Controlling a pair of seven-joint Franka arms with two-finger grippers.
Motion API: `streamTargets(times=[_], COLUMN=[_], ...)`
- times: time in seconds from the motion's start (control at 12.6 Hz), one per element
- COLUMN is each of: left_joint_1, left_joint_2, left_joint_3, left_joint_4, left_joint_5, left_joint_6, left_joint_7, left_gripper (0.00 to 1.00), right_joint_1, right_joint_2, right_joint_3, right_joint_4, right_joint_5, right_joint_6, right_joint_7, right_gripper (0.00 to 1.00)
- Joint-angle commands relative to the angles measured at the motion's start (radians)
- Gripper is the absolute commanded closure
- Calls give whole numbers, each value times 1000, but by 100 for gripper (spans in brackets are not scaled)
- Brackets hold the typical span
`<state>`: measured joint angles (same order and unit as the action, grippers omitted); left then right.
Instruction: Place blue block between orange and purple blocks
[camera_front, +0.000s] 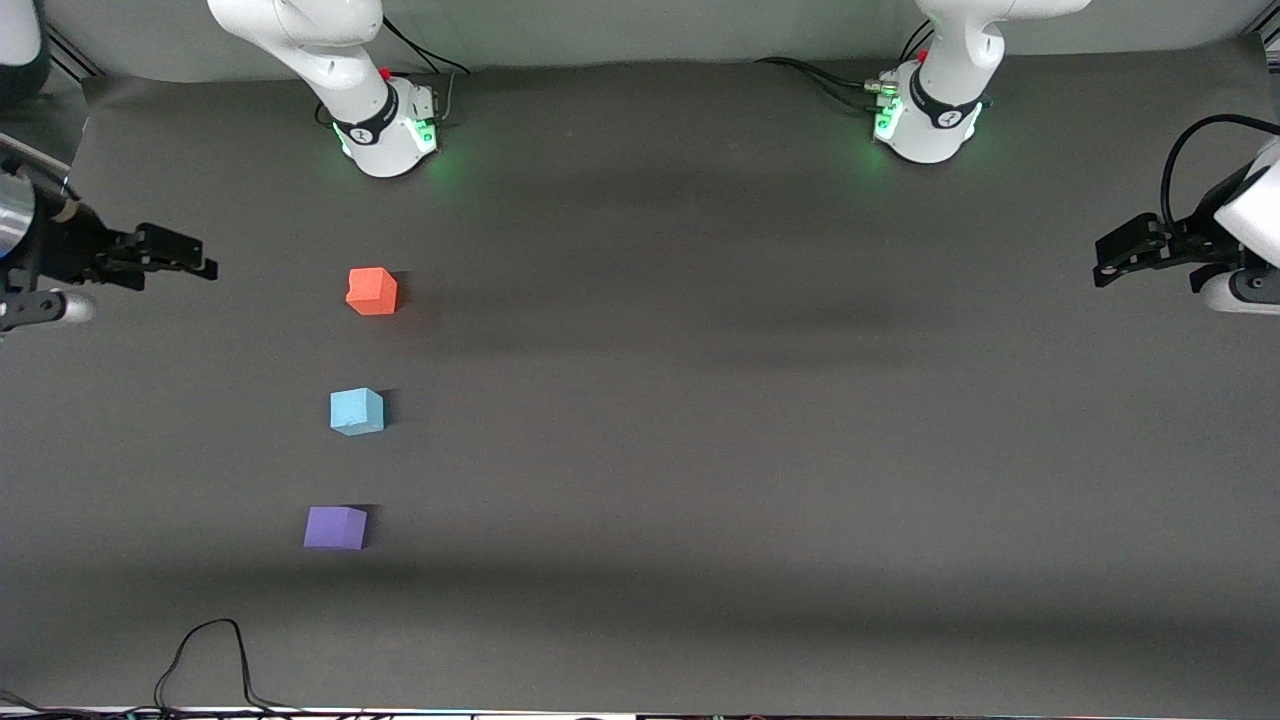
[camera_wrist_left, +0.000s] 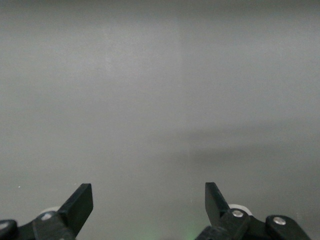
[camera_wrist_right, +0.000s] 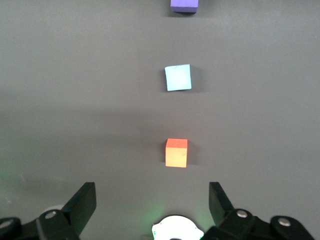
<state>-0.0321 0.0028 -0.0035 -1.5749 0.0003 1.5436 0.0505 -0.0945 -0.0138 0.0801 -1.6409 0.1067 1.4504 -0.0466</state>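
On the dark surface (camera_front: 700, 450), the purple block (camera_front: 335, 528) sits lowest in the frame's left half. The blue block (camera_front: 357, 411) sits above it, between it and the orange block (camera_front: 372, 291). At mid-height, the right gripper (camera_front: 205, 268) at the left edge and the left gripper (camera_front: 1100, 265) at the right edge hang with fingers spread, holding nothing.

On the dark grey matte table (camera_front: 700, 450), three small matte cubes stand in a loose line toward the right arm's end, well apart from each other. The light sky-blue cube (camera_front: 357, 411) sits between the others: the orange-red cube (camera_front: 372, 291) lies at its twelve o'clock, the violet-purple cube (camera_front: 335, 528) at about its six. The right gripper (camera_front: 195, 262) hangs at the orange cube's nine o'clock, and the left gripper (camera_front: 1110, 262) at its three o'clock, over the table's edge.
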Motion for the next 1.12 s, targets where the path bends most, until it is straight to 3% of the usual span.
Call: streamTargets(times=[0.0,0.16,0.24,0.48,0.64,1.04], left_joint_1=[-5,-5,-5,-5,-5,-5], left_joint_2=[-4,-4,-4,-4,-4,-4], left_joint_3=[2,2,2,2,2,2], left_joint_4=[-5,-7,-7,-8,-11,-11], left_joint_5=[-8,-8,-8,-8,-8,-8], left_joint_6=[7,9,10,15,15,18], left_joint_7=[-9,-9,-9,-9,-9,-9], left_gripper=[0,0,0,0,0,0], right_joint_1=[140,301,350,340,265,228], right_joint_2=[-15,-20,-22,-23,-25,-25], right_joint_3=[-110,-268,-302,-295,-240,-227], right_joint_4=[-36,-34,-34,-33,-27,-14], right_joint_5=[-28,-41,-54,-62,-59,-50], right_joint_6=[28,28,28,21,16,13], right_joint_7=[39,37,39,40,40,42], right_gripper=[0,0,0,0,0,0])
